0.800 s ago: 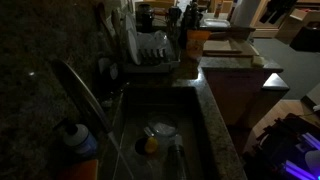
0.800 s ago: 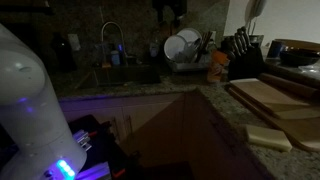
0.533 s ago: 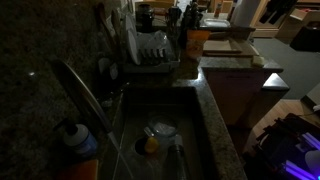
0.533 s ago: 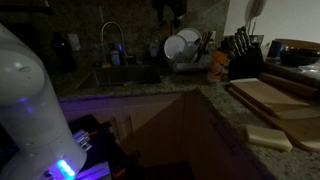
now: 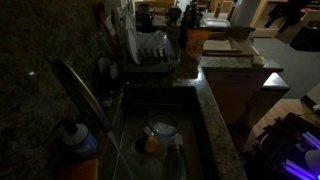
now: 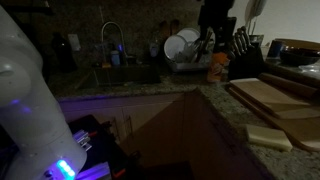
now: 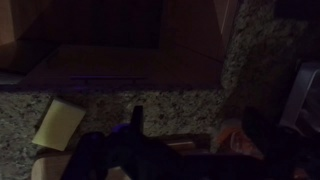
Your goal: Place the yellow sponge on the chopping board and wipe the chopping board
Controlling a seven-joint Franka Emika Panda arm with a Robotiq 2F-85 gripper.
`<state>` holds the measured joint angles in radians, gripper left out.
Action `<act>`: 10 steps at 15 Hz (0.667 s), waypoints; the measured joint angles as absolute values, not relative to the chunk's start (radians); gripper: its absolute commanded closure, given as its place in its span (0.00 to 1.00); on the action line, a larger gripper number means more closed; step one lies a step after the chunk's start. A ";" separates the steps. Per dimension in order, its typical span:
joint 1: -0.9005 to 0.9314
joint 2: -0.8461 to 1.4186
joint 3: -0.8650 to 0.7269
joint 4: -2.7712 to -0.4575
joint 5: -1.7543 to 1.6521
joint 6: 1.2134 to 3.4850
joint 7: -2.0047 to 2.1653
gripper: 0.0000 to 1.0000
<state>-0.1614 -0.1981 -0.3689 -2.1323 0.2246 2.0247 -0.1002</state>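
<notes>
Now the yellow sponge point(image 6: 267, 137) lies just beside the chopping board point(image 6: 266, 95), by the counter point(image 6: 222, 108) edge; the gripper point(image 6: 214, 30) hangs beyond the board, jaws apart, empty

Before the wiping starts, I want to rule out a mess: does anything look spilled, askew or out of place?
Nothing looks spilled or damaged, though the room is dark. The yellow sponge lies on the granite countertop close to its front edge, not on the chopping board.
</notes>
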 measured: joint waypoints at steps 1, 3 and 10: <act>-0.179 -0.155 -0.385 -2.101 0.264 2.038 -0.097 0.00; -0.213 -0.065 -0.405 -2.047 0.348 2.056 -0.082 0.00; -0.314 0.220 -0.409 -1.933 0.459 2.226 0.118 0.00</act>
<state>-0.3136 0.2198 -0.4090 -1.9329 0.4591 2.2263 0.1176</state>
